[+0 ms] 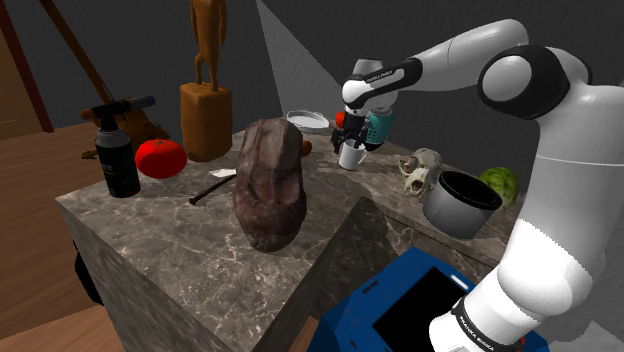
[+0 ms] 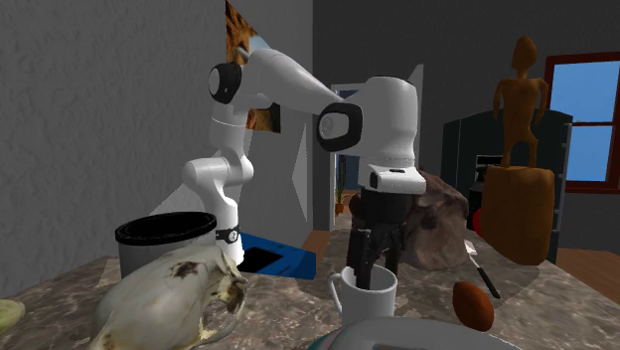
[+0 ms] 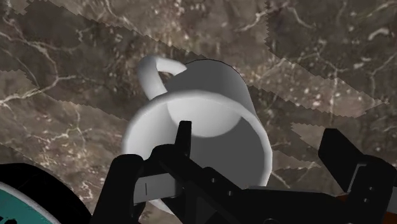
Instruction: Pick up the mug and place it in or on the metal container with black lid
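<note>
Hand: open. My hand (image 1: pixel 350 140) points down over the mug, its jaws apart and astride the mug's wall.
Fingers: in the wrist view one finger (image 3: pixel 183 137) reaches inside the rim, and the other stands outside the wall with a gap between them, so nothing is clasped.
Mug: the white mug (image 3: pixel 216 89) is upright under my hand, handle turned away from my fingers. It is on the far part of the surface, between the brown rock and the skull in the shoulder view. I cannot tell whether its base touches the surface.
Container: the grey container with a black rim (image 1: pixel 460 203) stands to the shoulder view's right of the skull, well apart from the mug.
Skull: the pale animal skull (image 1: pixel 420 172) lies between mug and container. It fills the second exterior view's lower left.
Rock: the large brown rock (image 1: pixel 270 185) stands near the middle of the surface.
Surface: dark veined marble (image 1: pixel 180 250).
Other things: a white plate (image 1: pixel 307 120) lies at the far edge of the surface, well to the shoulder view's left of the mug. A wooden figure on a block (image 1: pixel 207 90), a red tomato (image 1: pixel 160 158) and a black torch canister (image 1: pixel 118 150) stand at the shoulder view's left. A green cabbage (image 1: pixel 500 185) sits behind the container.
Stand: the blue box (image 1: pixel 400 310) is at the shoulder view's lower right.
</note>
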Action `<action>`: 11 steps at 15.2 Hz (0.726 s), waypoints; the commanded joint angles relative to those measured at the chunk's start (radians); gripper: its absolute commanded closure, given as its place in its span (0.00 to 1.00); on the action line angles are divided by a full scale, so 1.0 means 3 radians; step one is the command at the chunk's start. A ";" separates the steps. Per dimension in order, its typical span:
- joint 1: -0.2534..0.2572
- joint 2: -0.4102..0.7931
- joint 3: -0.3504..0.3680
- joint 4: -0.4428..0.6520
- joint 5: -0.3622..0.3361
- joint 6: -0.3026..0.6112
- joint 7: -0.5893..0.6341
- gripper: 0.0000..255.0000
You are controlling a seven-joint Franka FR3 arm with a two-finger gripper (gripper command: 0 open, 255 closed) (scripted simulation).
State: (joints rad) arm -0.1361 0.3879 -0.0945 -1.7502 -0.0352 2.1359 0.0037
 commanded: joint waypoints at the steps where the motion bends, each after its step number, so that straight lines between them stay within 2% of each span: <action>1: -0.0001 0.0015 0.0000 -0.0006 0.0001 0.0024 0.0000 0.00; 7: -0.0001 0.0015 0.0000 -0.0005 0.0001 0.0023 0.0000 0.00; 8: -0.0001 0.0015 0.0000 -0.0005 0.0001 0.0023 0.0000 1.00; 11: -0.0001 0.0015 0.0000 -0.0005 0.0001 0.0023 0.0000 1.00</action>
State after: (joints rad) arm -0.1365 0.3925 -0.0944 -1.7518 -0.0349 2.1429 0.0037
